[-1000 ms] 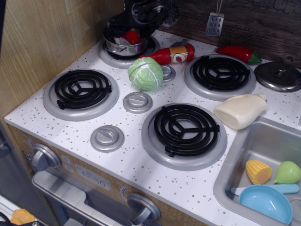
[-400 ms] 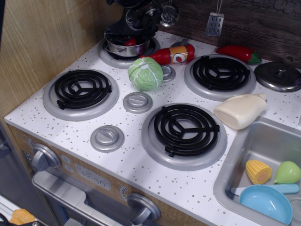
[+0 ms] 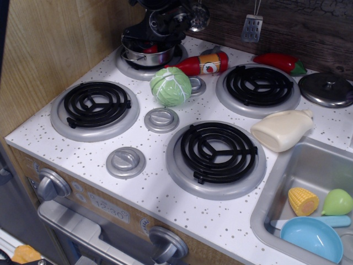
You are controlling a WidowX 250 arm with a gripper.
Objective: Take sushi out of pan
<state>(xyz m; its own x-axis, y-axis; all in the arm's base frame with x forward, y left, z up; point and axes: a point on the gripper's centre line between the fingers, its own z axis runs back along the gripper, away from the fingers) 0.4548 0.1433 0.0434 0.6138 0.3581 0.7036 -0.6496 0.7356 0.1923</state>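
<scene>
While the gripper (image 3: 148, 40) reaches down into the pan (image 3: 144, 55) at the upper left of the frame, the sushi (image 3: 150, 48) sits inside, only a red sliver showing. Whether the fingers are closed on it I cannot tell. Grasping seems the step in hand; next comes a straight lift clear of the rim.

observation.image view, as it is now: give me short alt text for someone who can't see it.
A black gripper reaches down into a small steel pan on the back-left burner of a toy stove, where a bit of the red sushi shows. A cabbage and ketchup bottle lie close by, and a sink sits at right.
</scene>
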